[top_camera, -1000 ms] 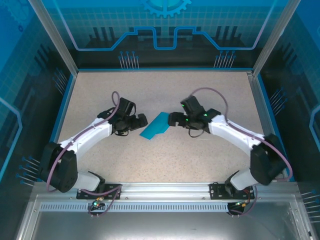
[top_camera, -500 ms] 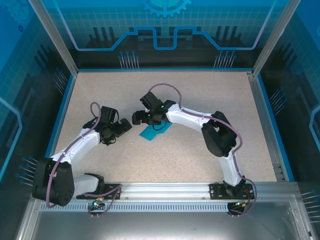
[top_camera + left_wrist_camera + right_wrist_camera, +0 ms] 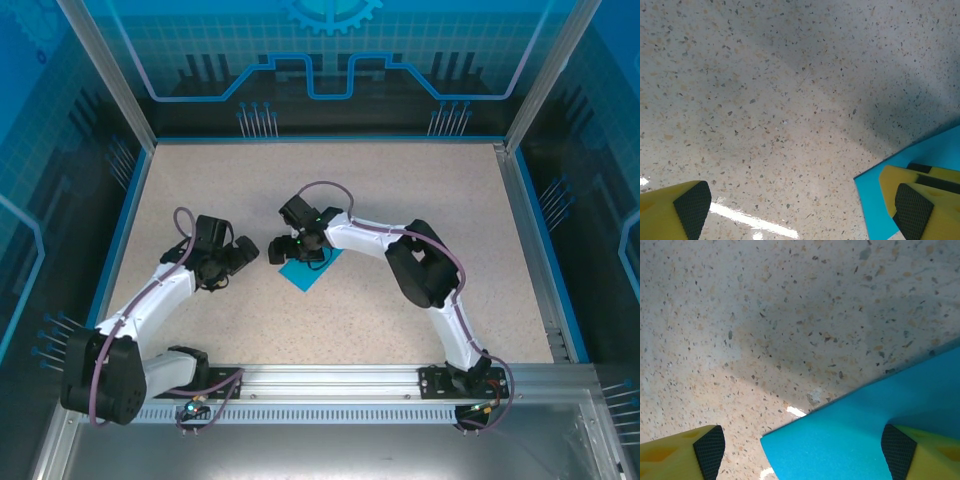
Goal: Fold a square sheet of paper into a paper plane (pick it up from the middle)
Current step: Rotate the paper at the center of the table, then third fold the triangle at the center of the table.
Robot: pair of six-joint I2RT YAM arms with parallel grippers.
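The cyan paper (image 3: 306,271) is seen flat on the tabletop (image 3: 400,200) at frame centre; the left end effector (image 3: 249,253) and right end effector (image 3: 284,247) are spread open (nothing gripped).

The paper (image 3: 310,272) lies on the middle of the table (image 3: 420,190). The left gripper (image 3: 250,254) is just left of it. The right gripper (image 3: 284,249) is over its edge.

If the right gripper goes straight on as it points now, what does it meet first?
Probably the corner of the thin cyan-blue paper sheet, flat on the speckled table; depth is unclear.
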